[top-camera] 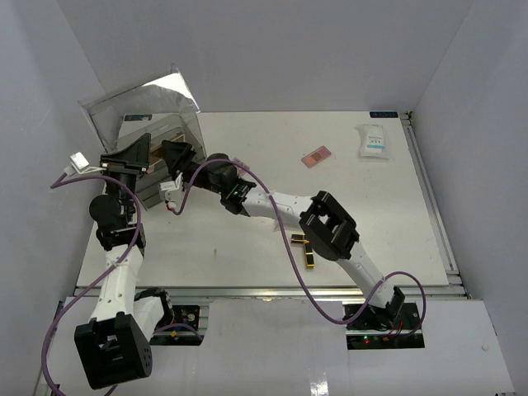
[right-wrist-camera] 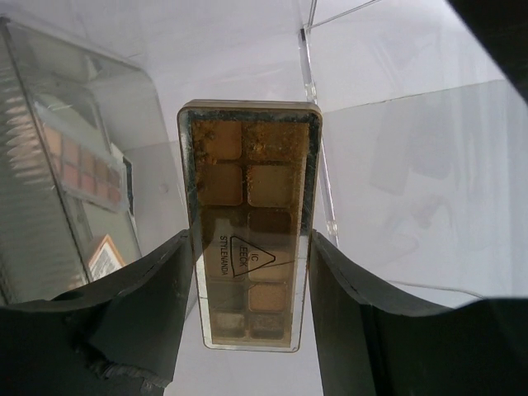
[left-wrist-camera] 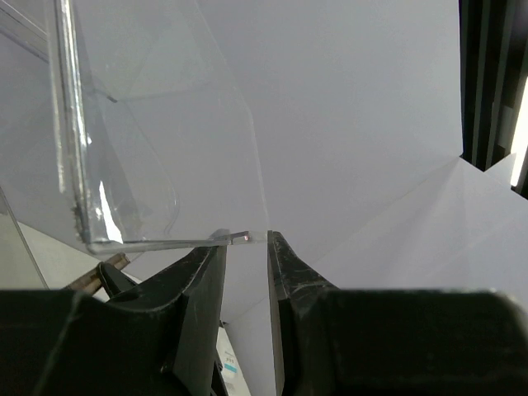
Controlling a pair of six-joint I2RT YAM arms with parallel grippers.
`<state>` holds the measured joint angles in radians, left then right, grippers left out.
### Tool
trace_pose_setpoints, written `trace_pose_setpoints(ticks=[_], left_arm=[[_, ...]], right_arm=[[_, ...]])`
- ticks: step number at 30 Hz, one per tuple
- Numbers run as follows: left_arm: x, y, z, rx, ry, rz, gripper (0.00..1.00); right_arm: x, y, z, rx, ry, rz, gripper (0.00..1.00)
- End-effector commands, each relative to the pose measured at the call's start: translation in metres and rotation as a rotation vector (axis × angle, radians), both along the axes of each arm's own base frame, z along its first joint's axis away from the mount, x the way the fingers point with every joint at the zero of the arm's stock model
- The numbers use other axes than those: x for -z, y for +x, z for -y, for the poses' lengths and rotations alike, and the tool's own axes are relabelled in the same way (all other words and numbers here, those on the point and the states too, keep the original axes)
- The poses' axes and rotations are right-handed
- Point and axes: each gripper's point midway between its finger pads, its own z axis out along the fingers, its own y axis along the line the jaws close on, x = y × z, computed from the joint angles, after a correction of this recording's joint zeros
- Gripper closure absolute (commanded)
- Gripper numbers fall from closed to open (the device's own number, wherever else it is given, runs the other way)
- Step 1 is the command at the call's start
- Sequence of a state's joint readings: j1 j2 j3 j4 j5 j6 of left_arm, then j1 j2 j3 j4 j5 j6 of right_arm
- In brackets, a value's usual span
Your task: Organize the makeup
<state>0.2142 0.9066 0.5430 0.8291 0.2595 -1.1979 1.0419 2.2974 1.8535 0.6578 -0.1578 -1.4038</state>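
Note:
My right gripper (right-wrist-camera: pixel 249 239) is shut on a long gold-brown eyeshadow palette (right-wrist-camera: pixel 250 190), clamped across its width and held over the clear box (top-camera: pixel 169 132) at the table's back left. Through the box's wall another pink palette (right-wrist-camera: pixel 82 161) shows. My left gripper (left-wrist-camera: pixel 246 243) points upward with the small tab of the box's raised lid (left-wrist-camera: pixel 148 124) between its fingertips. In the top view both grippers, left (top-camera: pixel 132 155) and right (top-camera: pixel 177 157), are at the box. On the table lie a square pink palette (top-camera: pixel 315 156), a white-blue sachet (top-camera: pixel 373 141) and black-and-gold lipstick tubes (top-camera: pixel 307 252).
White walls enclose the table on three sides. A metal rail (top-camera: pixel 433 206) runs along the table's right edge. My right arm (top-camera: pixel 330 227) stretches diagonally across the middle of the table, partly over the lipstick tubes.

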Motion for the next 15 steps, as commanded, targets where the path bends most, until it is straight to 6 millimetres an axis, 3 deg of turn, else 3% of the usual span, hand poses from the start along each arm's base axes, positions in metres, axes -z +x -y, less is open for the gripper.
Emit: trace_pose_setpoints(ticks=[1,11,15], left_arm=[[-0.019,-0.012,0.004,-0.005,0.047,0.073,0.63],[-0.015,-0.011,0.004,-0.008,0.062,0.066,0.63],[-0.014,-0.01,0.004,-0.01,0.067,0.063,0.63]], right_arm=[[-0.065,0.008,0.006,-0.033,0.23,0.048,0.89],[-0.051,0.049,-0.001,-0.048,0.326,-0.113,0.85],[-0.033,0.06,-0.008,-0.043,0.315,-0.173,0.84]])
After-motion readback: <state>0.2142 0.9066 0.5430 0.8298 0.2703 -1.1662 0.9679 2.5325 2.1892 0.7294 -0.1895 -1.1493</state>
